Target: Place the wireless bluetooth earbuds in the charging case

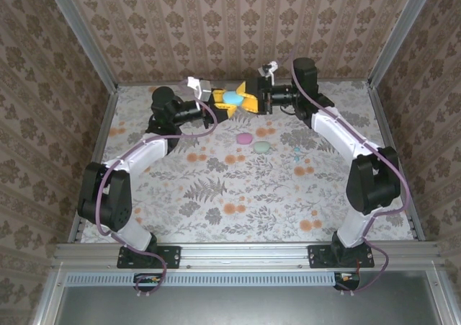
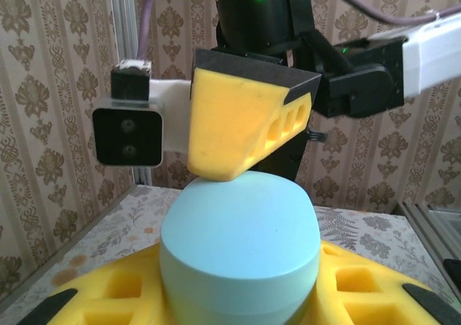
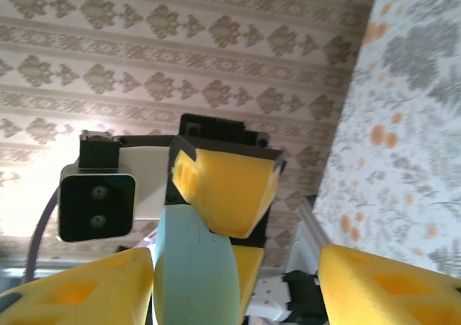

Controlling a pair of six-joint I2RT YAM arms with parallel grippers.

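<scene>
A light-blue oval charging case hangs above the back of the table. My left gripper is shut on it, and in its wrist view the case sits between the yellow fingers. My right gripper faces it from the right, open. One of its yellow fingers rests on the case's top. In the right wrist view the case lies against one finger, with a wide gap to the other. A tiny teal earbud lies on the table to the right.
A pink case and a mint case lie on the floral table in front of the grippers. Patterned walls and metal posts close in the back and sides.
</scene>
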